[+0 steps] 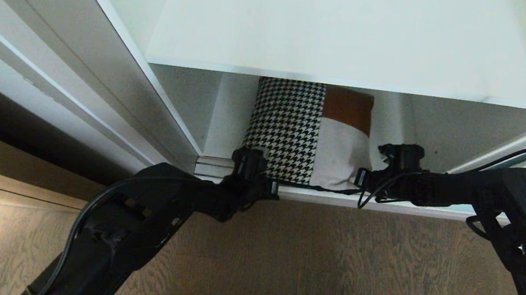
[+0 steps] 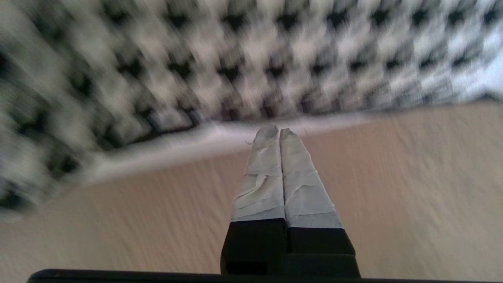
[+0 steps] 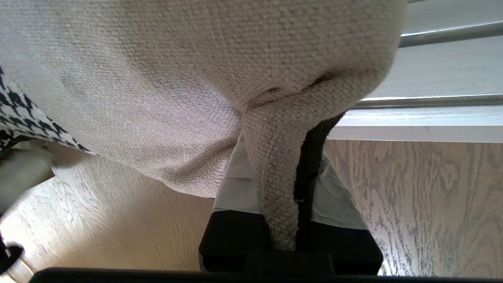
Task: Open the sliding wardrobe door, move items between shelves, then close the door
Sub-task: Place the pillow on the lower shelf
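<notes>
your right pincer [image 3: 292, 220] is clamped on the cushion [image 1: 311, 138] corner w/ it on the low shelf [image 1: 385, 205] edge, but the left pincer [image 2: 279, 133] is shut on nothing beside the houndstooth, so reopen & regrip before lifting evenly.

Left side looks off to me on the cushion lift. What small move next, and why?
Probably reopen the left gripper and ease it onto the cushion edge. Its taped fingers are shut on nothing, just short of the houndstooth side, while the right gripper already pinches the cream corner; lifting now would likely hang it from one corner.
</notes>
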`<state>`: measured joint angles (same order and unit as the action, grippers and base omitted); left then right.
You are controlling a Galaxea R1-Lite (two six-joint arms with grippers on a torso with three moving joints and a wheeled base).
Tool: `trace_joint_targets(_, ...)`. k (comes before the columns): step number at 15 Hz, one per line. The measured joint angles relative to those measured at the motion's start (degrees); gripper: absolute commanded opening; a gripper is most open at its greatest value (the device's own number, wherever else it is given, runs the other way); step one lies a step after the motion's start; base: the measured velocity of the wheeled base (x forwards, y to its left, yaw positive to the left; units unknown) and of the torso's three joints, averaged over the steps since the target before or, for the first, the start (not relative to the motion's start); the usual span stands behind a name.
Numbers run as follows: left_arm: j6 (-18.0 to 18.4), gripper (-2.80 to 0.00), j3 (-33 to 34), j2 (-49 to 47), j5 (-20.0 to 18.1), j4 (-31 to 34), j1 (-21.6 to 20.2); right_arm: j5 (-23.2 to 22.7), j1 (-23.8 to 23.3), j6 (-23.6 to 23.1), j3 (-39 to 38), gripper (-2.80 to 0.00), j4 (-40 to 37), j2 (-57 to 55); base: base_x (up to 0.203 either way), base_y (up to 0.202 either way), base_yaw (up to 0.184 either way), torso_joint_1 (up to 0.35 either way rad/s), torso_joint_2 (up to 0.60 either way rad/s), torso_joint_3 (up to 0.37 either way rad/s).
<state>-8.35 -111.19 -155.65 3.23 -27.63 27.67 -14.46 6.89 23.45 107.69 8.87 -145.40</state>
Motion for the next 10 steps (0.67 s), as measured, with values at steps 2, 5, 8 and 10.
trace_joint_targets(2,3.7,-2.8,0.0,-0.7,1.3,-5.7,0.0,0.0,0.2,0.0,0.3,-2.8,0.0,0.0,0.0,0.0,0.0,0.0,0.0,0.0)
trace_joint_targets(5,8.0,-2.8,0.0,-3.1,1.5,-8.0,-0.2,0.0,0.2,0.0,0.3,-2.8,0.4,-0.1,0.0,0.0,0.0,0.0,0.0,0.0)
trace_joint_targets(8,8.1,-2.8,0.0,-4.1,1.2,-7.5,-0.6,0.0,0.2,0.0,0.3,-2.8,0.3,-0.2,0.0,0.0,0.0,0.0,0.0,0.0)
trace_joint_targets(10,8.1,-2.8,0.0,-4.3,1.2,-7.7,-0.6,-0.1,0.2,0.0,-0.1,-2.8,0.6,-0.2,0.0,0.0,0.0,0.0,0.0,0.0)
